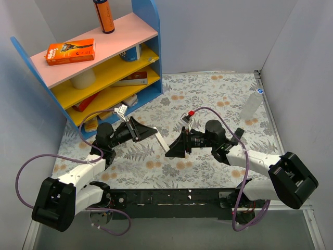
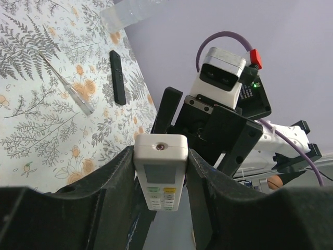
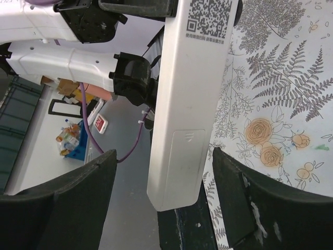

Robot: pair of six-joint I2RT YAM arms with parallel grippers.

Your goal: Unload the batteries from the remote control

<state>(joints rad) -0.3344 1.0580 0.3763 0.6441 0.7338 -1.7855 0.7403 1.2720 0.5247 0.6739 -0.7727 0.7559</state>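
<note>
A long white remote control [image 1: 162,141] is held in the air between my two arms. My left gripper [image 1: 147,131] is shut on its button end, and the left wrist view shows the screen and buttons [image 2: 160,174] between the pads. My right gripper [image 1: 175,149] is open around the other end, with the jaws apart on either side and not touching. The right wrist view shows the remote's back [image 3: 187,104] with a QR label and the battery cover [image 3: 183,156] shut. The batteries are hidden inside.
A slim black remote [image 2: 118,77] and a clear thin strip [image 2: 70,87] lie on the floral table. A clear bottle [image 1: 250,106] stands at the right wall. A blue shelf unit [image 1: 104,57] with boxes fills the back left.
</note>
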